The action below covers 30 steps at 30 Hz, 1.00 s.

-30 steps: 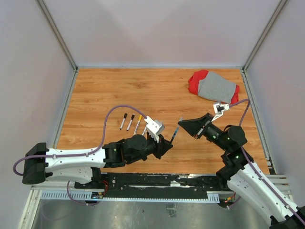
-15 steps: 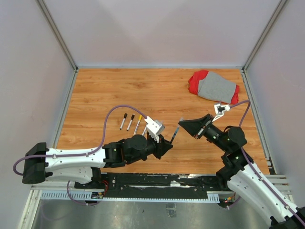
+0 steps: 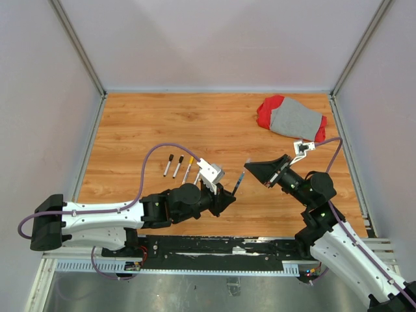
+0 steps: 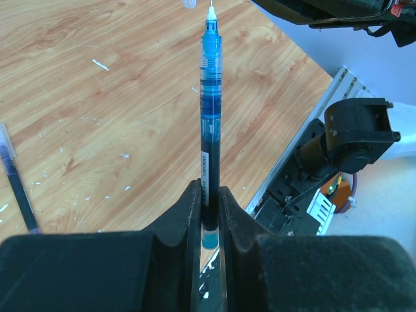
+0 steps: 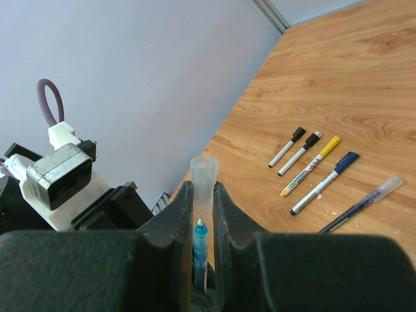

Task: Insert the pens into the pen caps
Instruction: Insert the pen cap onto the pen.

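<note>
Closest in, on the left wrist view: left gripper (image 4: pixel 209 198) pressed together on the tail of a slim, clear-barrelled blue pen (image 4: pixel 210 117) with a fine needle tip, barrel standing straight out from the pads, off the table. Probably light, stiff, slick plastic, fragile only at the needle. Best held low on the barrel, as here, leaving the front length free to enter a cap; with that much overhang, expect the tip to swing on any small tilt.

Across the gap, on the right wrist view: right gripper (image 5: pixel 201 195) pinching a short translucent plastic cap (image 5: pixel 203 170), mouth outward, the blue pen's tip just outside it. Thin-walled by the look, so squeeze gently and keep the mouth clear.

At the top edge of the left wrist view only: a pale rounded bit just left of the needle, possibly the cap's end, so seemingly not yet seated. From above, needle and right gripper nearly meeting, cap too small to make out.

Farther out on the wooden table (image 3: pixel 162 123), sharpest from the right wrist: two white markers with black ends (image 5: pixel 286 147), a yellow-ended pen (image 5: pixel 311 166), a blue-ended pen (image 5: pixel 325 183), a clear pen with dark ink (image 5: pixel 361 203). Far right corner, from above alone: crumpled red and grey cloth (image 3: pixel 290 117).
</note>
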Tool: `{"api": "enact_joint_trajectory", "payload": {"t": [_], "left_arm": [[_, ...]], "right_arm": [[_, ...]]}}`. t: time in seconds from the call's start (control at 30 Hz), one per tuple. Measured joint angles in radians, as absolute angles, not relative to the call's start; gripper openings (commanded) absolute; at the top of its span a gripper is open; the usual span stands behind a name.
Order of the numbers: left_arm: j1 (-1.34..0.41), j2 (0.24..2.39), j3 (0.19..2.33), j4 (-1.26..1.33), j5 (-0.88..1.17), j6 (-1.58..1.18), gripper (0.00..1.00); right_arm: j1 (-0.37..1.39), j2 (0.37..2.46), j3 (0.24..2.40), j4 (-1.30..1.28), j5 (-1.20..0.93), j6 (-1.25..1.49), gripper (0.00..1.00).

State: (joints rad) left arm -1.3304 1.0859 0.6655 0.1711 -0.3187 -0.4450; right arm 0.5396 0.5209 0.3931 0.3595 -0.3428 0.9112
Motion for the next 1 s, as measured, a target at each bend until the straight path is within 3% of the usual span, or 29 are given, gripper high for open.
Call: {"api": "enact_joint_trajectory", "payload": {"t": [1.0], "left_arm": [[-1.33,1.085,0.665,0.171,-0.32,-0.445,0.0]], "right_arm": [[0.54,0.487,0.382,0.364,-0.332,0.924,0.01]]}}
